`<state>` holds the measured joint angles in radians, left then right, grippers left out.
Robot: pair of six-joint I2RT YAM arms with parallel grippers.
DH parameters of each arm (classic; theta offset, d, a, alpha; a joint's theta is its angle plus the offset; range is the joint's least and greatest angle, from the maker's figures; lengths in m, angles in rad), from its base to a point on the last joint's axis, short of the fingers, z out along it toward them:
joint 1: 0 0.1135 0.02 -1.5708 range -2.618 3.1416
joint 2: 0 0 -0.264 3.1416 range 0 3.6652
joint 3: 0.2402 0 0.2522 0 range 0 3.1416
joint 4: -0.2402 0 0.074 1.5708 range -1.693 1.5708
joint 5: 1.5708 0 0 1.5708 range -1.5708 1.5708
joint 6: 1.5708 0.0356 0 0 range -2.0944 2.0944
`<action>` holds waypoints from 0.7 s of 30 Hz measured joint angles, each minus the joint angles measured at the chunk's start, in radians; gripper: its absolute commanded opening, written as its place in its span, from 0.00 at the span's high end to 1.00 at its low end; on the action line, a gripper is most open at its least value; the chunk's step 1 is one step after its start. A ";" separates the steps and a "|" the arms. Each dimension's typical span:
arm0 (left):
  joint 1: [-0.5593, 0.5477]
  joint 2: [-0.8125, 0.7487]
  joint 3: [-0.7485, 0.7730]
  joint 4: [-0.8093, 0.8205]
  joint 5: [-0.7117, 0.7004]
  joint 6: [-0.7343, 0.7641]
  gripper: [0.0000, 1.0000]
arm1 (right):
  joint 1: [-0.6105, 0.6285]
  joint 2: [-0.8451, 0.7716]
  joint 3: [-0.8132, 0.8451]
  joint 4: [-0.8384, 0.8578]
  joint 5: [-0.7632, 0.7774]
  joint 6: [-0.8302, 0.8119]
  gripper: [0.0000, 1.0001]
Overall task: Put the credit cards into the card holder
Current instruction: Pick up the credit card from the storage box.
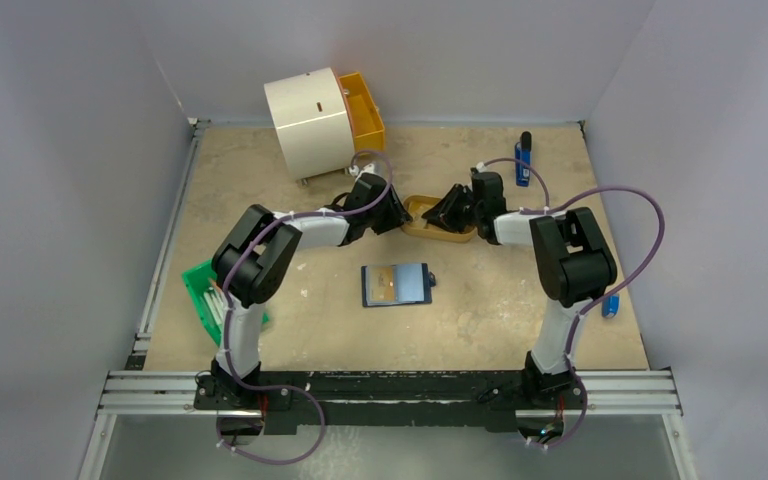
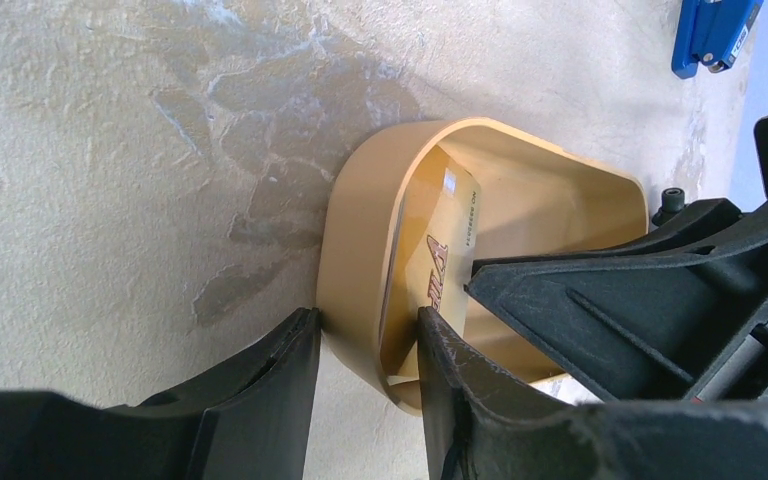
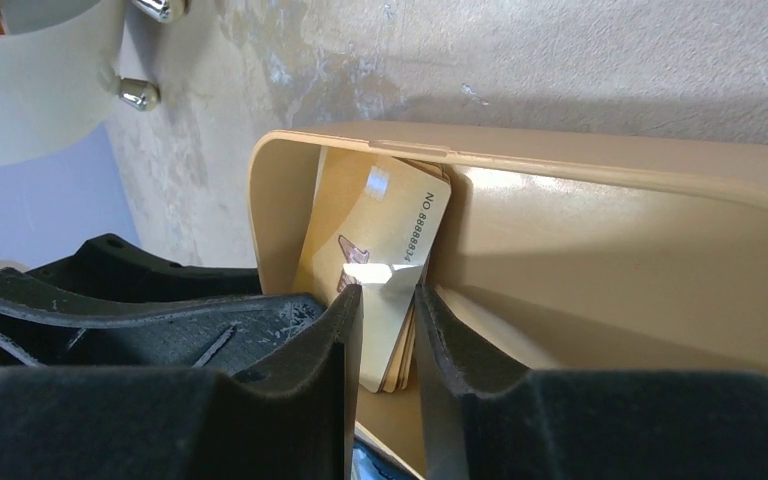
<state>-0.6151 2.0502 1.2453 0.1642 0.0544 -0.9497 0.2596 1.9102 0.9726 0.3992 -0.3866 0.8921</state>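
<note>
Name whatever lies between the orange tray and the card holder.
Nothing: in the top view only bare table separates the orange tray from the card holder.

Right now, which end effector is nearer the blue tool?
Right. The right end effector is in the tray, diagonally in front of the blue tool; the left end effector holds the tray's left end, farther away.

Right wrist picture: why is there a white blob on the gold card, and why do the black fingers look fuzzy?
Right wrist view: the blob looks like glare, light bouncing off the shiny card, and the fingers sit so near the lens that they go soft. Left wrist view: the tray wall has a gentle sheen. Top view: even light, faint shadows on the table.
</note>
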 measured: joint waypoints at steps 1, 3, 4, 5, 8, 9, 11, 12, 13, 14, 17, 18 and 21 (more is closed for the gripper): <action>0.000 0.000 0.000 0.000 -0.002 0.000 0.61 | 0.000 0.000 0.000 0.003 -0.001 0.004 0.72; 0.000 0.000 0.000 0.000 -0.006 0.000 0.62 | 0.000 0.000 0.000 0.008 -0.006 0.013 0.71; 0.000 -0.001 0.000 0.000 -0.008 0.000 0.61 | -0.001 0.000 0.000 0.010 -0.007 0.018 0.71; 0.000 -0.001 0.000 0.000 -0.010 0.000 0.61 | -0.002 0.000 0.000 0.015 -0.011 0.026 0.71; 0.001 -0.002 0.000 0.000 -0.016 0.000 0.60 | -0.007 0.000 -0.012 0.052 -0.025 0.053 0.70; 0.002 -0.003 0.000 0.000 -0.018 0.001 0.60 | -0.008 0.000 -0.016 0.064 -0.028 0.064 0.70; 0.002 -0.005 -0.001 -0.002 -0.021 0.001 0.59 | -0.010 0.002 -0.018 0.085 -0.036 0.084 0.69; 0.003 -0.007 -0.003 -0.003 -0.024 0.002 0.58 | -0.010 0.002 -0.018 0.093 -0.042 0.092 0.69; 0.003 -0.010 -0.006 -0.005 -0.025 0.002 0.57 | -0.010 0.002 -0.018 0.106 -0.050 0.099 0.69; 0.003 -0.013 -0.010 -0.005 -0.025 0.002 0.56 | -0.011 0.002 -0.018 0.120 -0.057 0.107 0.68; 0.003 -0.019 -0.015 -0.008 -0.019 0.002 0.55 | -0.009 0.002 -0.017 0.160 -0.091 0.133 0.68; 0.002 -0.020 -0.015 -0.008 -0.016 0.002 0.55 | -0.006 0.004 -0.015 0.172 -0.104 0.139 0.68; 0.000 -0.026 -0.015 -0.009 -0.014 0.002 0.55 | -0.005 0.020 -0.002 0.194 -0.128 0.152 0.68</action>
<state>-0.6151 2.0243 1.2301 0.1555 0.0399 -0.9478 0.2546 1.9305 0.9707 0.5930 -0.5144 1.0439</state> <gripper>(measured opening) 0.452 0.319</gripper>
